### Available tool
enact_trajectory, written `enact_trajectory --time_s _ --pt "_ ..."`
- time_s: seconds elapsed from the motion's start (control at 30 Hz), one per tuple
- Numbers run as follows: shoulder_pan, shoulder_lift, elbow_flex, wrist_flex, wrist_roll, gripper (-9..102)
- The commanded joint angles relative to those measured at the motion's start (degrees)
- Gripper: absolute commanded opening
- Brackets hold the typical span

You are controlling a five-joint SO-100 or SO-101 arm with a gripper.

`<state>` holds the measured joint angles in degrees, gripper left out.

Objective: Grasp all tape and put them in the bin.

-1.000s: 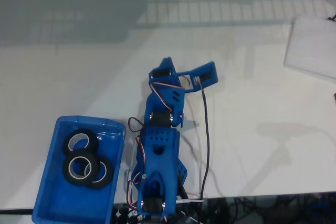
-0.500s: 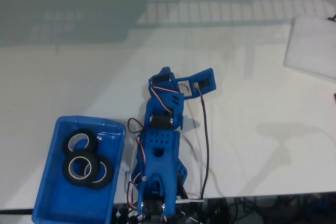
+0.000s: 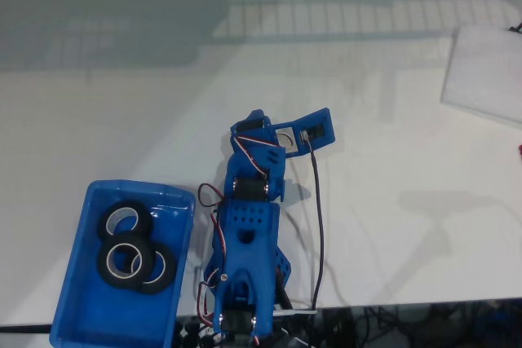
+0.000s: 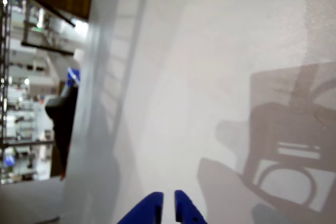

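Note:
The blue bin stands at the lower left of the fixed view. Three black tape rolls with pale cores lie inside it: one at the back, one in front of it, and one partly under that on the right. My blue arm is folded up just right of the bin, its head over bare table. In the wrist view my gripper pokes in from the bottom edge. Its two blue fingertips are shut with nothing between them, above plain white table.
A white sheet lies at the far right of the table. A black cable runs from the arm's head down to the table's front edge. The arm's shadow falls on the table in the wrist view.
The arm's head has sunk and drawn back slightly toward its base. The three rolls in the bin have not moved.

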<state>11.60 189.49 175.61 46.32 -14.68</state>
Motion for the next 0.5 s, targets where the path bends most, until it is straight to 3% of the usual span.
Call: enact_trajectory --time_s 0.0,0.47 --pt "-0.1 0.9 1.6 0.2 -0.5 0" --pt "-0.2 0.9 1.6 0.2 0.8 0"
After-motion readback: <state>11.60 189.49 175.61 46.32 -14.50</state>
